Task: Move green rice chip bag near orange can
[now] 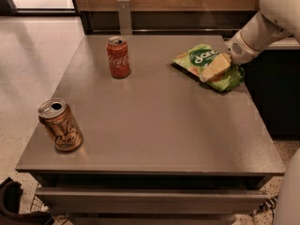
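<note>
We could not tell whether the gripper (214,67) atop the green rice chip bag (196,58) gripped it, risking slippage short of the orange can (60,125).

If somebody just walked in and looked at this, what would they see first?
Probably the white robot arm reaching in from the right, with its claw at the green rice chip bag on the far right side of the table. Next comes the shiny orange can, alone at the front left corner, and then a red can near the back.
</note>
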Tool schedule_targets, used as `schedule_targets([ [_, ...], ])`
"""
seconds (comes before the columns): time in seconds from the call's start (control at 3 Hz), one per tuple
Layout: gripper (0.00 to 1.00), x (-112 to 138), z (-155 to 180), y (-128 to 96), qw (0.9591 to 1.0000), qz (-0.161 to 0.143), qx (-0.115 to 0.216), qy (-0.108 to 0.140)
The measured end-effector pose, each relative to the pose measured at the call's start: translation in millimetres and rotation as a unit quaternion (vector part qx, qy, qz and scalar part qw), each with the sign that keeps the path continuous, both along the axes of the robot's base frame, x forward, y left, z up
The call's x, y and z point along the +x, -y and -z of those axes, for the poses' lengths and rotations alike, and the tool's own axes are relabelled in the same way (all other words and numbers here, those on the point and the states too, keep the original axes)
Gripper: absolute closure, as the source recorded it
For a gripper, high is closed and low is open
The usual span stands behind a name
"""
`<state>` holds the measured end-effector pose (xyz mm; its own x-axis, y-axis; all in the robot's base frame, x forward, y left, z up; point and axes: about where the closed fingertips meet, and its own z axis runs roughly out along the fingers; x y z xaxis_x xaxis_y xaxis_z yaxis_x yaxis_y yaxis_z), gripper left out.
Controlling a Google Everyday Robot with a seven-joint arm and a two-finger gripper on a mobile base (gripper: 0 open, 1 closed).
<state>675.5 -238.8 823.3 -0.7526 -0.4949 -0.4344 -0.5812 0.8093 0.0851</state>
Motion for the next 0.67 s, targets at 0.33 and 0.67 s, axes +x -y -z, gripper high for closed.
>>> schedule_targets([
  [0.33,0.40,0.5,3.1,-1.6,1.0000,-0.001,0.000,-0.002],
  [0.67,0.71,0.9,4.5,-2.9,1.0000,-0.002,0.001,-0.004],
])
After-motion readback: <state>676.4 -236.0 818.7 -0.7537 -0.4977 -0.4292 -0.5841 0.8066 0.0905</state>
